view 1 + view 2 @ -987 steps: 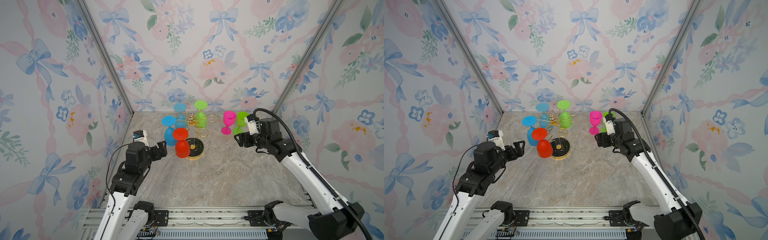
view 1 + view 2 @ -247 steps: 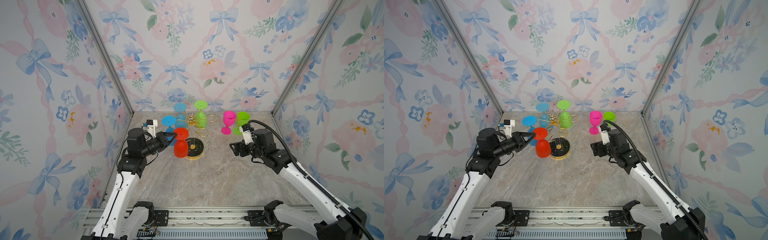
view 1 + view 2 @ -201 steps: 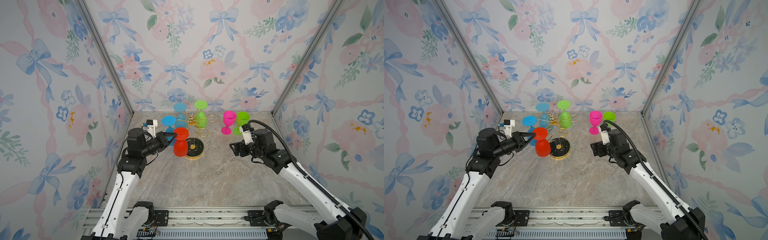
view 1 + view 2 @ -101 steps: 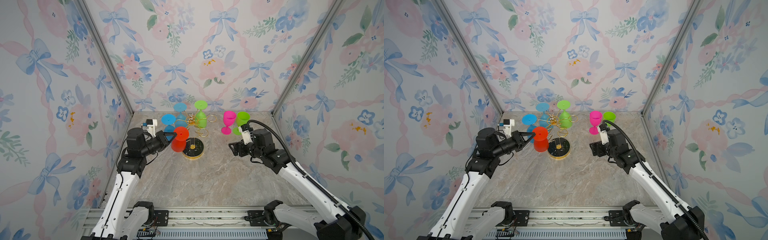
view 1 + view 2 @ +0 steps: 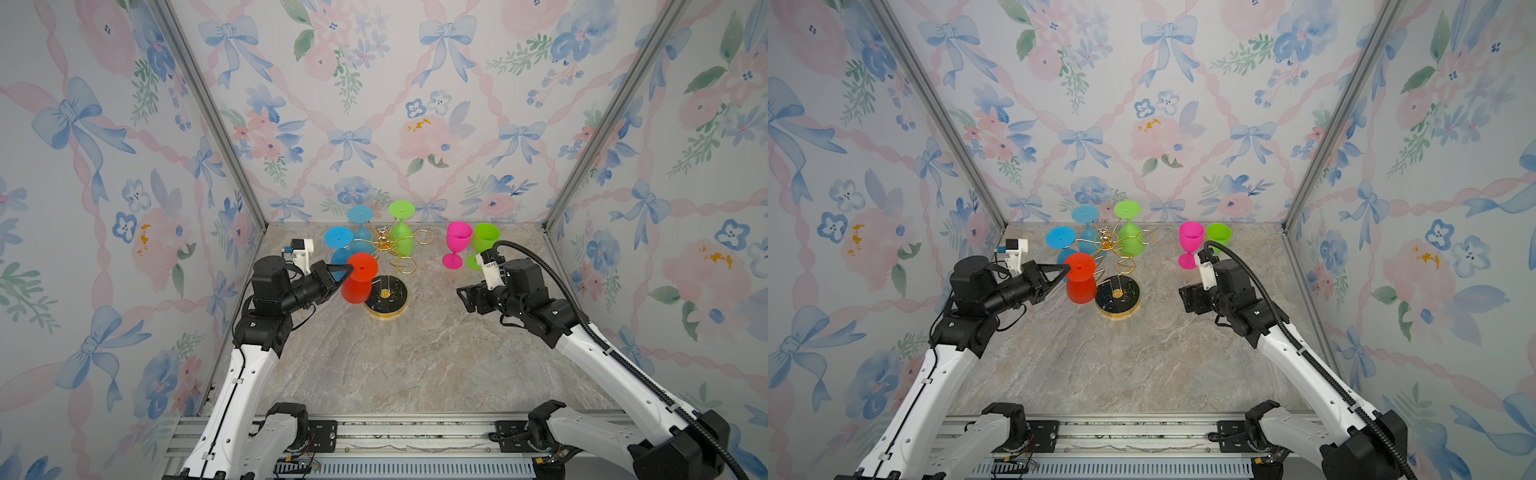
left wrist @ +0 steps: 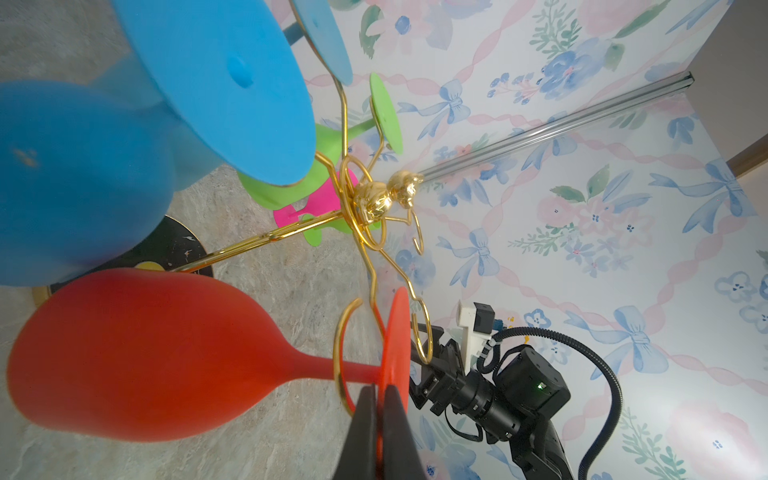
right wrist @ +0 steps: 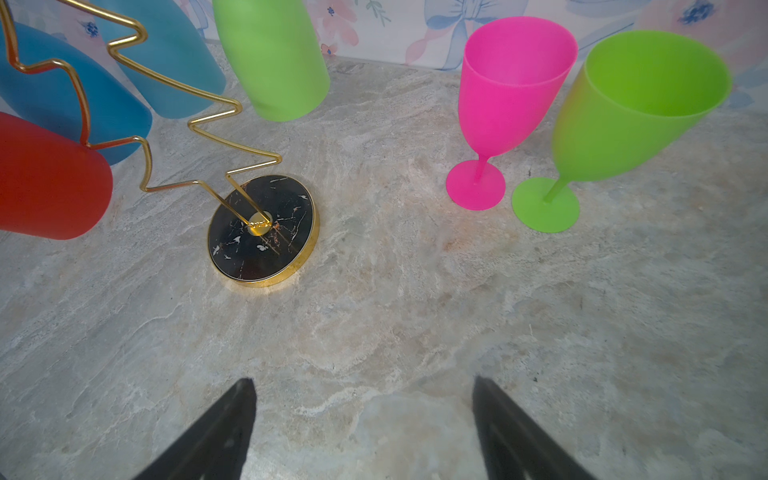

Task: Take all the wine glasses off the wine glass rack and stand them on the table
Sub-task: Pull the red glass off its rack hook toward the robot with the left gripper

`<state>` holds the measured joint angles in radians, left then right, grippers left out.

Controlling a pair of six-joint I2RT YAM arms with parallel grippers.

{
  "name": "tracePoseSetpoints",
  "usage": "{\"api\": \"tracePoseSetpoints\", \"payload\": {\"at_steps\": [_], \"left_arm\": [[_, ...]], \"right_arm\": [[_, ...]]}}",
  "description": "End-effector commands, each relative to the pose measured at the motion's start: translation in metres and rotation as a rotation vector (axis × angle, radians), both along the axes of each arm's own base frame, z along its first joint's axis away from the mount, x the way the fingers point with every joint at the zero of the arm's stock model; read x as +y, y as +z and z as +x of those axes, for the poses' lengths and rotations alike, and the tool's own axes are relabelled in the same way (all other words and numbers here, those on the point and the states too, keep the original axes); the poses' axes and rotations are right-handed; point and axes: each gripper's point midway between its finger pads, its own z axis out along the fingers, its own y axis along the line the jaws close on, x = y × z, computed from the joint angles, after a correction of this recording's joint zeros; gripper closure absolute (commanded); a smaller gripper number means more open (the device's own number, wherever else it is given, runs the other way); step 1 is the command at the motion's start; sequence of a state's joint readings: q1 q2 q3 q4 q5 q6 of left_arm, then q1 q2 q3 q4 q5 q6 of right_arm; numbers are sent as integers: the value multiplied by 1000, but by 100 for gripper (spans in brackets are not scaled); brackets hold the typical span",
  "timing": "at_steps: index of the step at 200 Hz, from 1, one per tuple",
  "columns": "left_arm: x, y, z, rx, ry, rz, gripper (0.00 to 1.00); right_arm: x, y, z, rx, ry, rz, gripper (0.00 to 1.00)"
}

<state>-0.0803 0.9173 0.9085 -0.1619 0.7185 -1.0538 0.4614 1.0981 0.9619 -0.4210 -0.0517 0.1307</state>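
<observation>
Four glasses hang upside down on the wine glass rack (image 5: 388, 249). It is a gold wire stand on a round black base (image 5: 385, 296) with a gold rim. The rack stands near the back of the marble table (image 5: 415, 357), a bit left of the middle. Two of the hanging glasses are the blue glasses (image 5: 338, 239). One is the hanging green glass (image 5: 401, 243), and one is the red wine glass (image 5: 357, 286). The red wine glass is on the arm of the rack nearest the left gripper (image 5: 348, 270). Its flat foot is up and its bowl is down, just beside the black base.

The left gripper reaches in from the left. Its two black fingers (image 6: 365, 424) are squeezed tight on the rim of the red foot, one on each side, as the left wrist view shows. In that view the red stem runs through a gold loop (image 6: 337, 349) of the rack, so the glass is not off the rack yet. A big blue bowl is close beside the red bowl.

The right gripper (image 5: 464, 298) hangs over the table on the right side, well apart from the rack. Its fingers (image 7: 224, 419) are spread wide and hold nothing. Farther back, a pink glass (image 5: 457, 245) and a standing green glass (image 5: 485, 239) are upright on the table. They are side by side, with their feet almost touching.
</observation>
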Motion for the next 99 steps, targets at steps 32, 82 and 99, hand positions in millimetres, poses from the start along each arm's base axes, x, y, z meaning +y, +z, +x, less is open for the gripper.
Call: {"api": "tracePoseSetpoints", "payload": {"at_steps": [32,82,99], "left_arm": [[0,24,-8,-33,11,-45,100],[6,31,-7,-1,66,-96,100],[9,29,-5,28,99,-121,100]], "right_arm": [[2,-3,0,1,-7,7,16],[2,-3,0,0,-8,4,16],[2,-4,-1,0,-10,4,16]]}}
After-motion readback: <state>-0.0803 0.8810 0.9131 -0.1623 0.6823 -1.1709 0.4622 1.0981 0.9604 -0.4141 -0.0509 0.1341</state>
